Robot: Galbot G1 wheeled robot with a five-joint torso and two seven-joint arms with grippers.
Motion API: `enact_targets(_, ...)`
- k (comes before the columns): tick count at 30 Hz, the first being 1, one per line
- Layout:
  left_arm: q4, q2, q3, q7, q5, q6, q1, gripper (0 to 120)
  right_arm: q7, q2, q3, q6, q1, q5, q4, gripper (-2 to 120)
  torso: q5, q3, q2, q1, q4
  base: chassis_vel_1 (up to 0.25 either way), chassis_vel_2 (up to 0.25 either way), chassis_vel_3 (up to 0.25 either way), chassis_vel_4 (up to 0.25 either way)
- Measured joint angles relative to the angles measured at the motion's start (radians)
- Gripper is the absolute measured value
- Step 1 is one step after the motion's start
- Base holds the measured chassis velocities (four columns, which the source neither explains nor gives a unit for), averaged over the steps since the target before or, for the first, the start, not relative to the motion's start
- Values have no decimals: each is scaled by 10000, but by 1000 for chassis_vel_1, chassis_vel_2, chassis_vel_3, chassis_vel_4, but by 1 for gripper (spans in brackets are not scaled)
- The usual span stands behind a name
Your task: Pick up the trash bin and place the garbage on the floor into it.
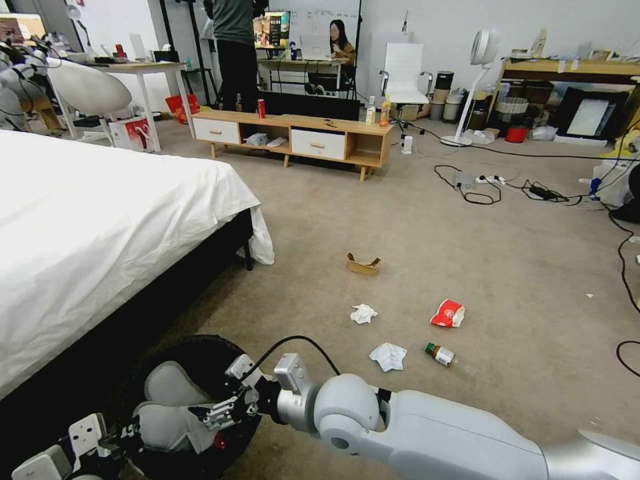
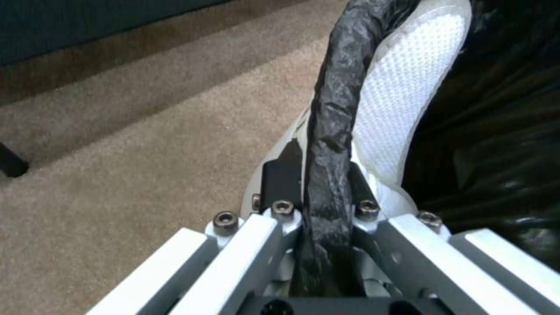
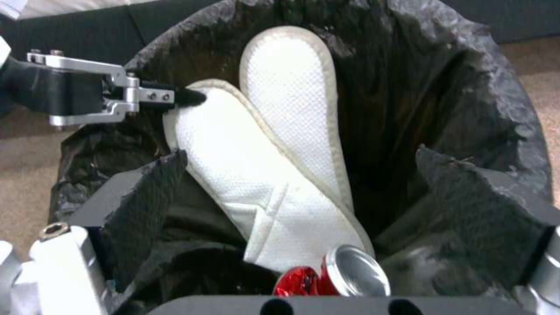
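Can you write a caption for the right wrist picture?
Open right gripper above black-lined trash bin holding white slippers and a red can.

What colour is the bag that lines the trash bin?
Black. The bag is rolled over the rim of the trash bin; the right wrist view shows it best.

Trash bin point(image 1: 193, 347): lined with a black, crinkled plastic bag.
Slippers point(image 3: 280, 144) inside the bin: white, dimpled weave, cream edging.
Can point(image 3: 332, 278) inside the bin: red body, silver end.
Floor point(image 1: 413, 227): beige-grey carpet, plain; black cables point(image 1: 507, 187) across it.
Tissues point(image 1: 363, 313): white.
Crushed cup point(image 1: 448, 313): red and white.
Bottle point(image 1: 440, 354): clear, dark green cap, white label.
Cardboard tray point(image 1: 363, 265): tan.
Bed point(image 1: 100, 220): white sheet over a black frame.
Right gripper point(image 3: 315, 210): black fingers point(image 3: 146, 197), silver-white links.
Left gripper point(image 2: 321, 175): black fingers point(image 2: 283, 175), white links.
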Motion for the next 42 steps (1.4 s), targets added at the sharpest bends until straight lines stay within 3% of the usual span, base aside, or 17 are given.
enact_targets(6,4,-3,23,0,40,0,55,3,-11,-477,1075,76,-167,-68,650,100,1,0,0,0,0,0,0,0,0)
enact_targets(16,11,119,-119,21,49,0,157,3,-244,-1695,5079,362,-995,708,2332,100,1,0,0,0,0,0,0,0,0)
enact_targets(21,-70,148,-156,104,157,0,261,3,-347,-2538,7674,1403,-2567,636,2817,100,1,0,0,0,2,0,0,0,0)
enact_targets(22,-70,148,-156,104,157,0,261,3,-347,-2538,7674,1403,-2567,636,2817,100,1,0,0,0,2,0,0,0,0)
enact_targets(24,-158,147,-155,193,325,0,310,3,-143,-2764,8999,2171,-3876,422,3045,100,3,0,1,0,1,0,0,0,0)
enact_targets(29,-260,134,-87,230,435,0,335,3,86,-2765,10387,2930,-5327,-70,3277,100,2,-1,0,0,-2,0,0,0,0)
enact_targets(33,-379,62,38,345,753,0,437,3,221,-2406,12487,3747,-7003,-1295,3709,100,0,-1,0,0,-5,0,0,0,0)
enact_targets(39,-623,-167,-36,429,1026,0,757,3,602,-1994,13141,3966,-7918,-2825,3935,100,0,-1,1,-1,7,0,0,0,0)
enact_targets(42,-749,-249,-87,443,1103,0,847,3,913,-1690,13265,3895,-8549,-3737,4023,100,0,-1,0,0,1,0,0,0,0)
